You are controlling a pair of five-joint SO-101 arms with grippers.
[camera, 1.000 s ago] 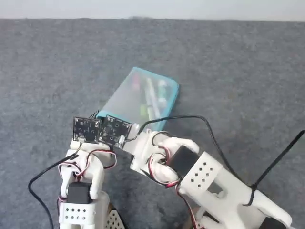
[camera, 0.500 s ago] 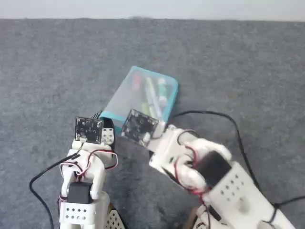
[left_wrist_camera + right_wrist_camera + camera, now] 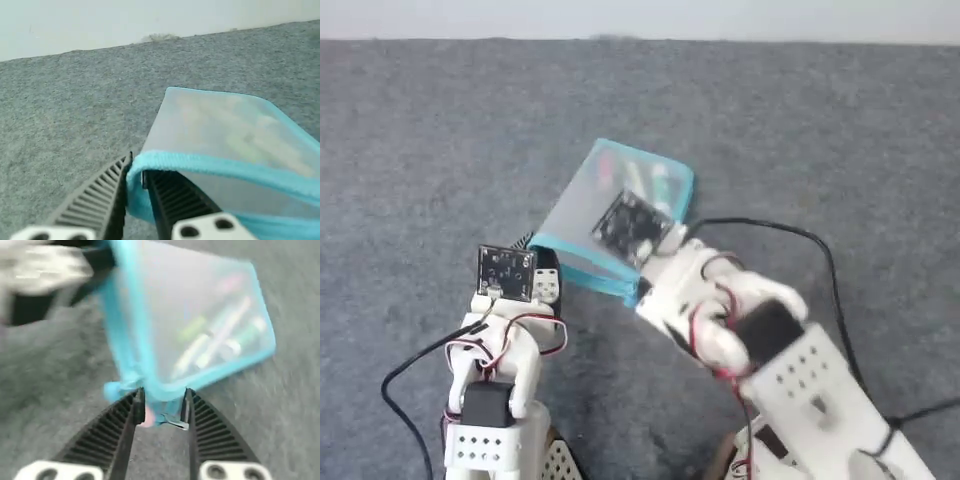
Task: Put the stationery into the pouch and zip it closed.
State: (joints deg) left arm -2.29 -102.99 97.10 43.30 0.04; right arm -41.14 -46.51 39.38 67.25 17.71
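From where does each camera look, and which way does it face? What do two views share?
High view: fixed above the table, looking down at the pouch; left arm and right arm show.
Left wrist view: on the left arm, looking along the left gripper, shut on the pouch's edge.
Right wrist view: on the right arm, looking past the right gripper at the pouch's zip corner.
Shared: both wrist views show the pouch, stationery inside.
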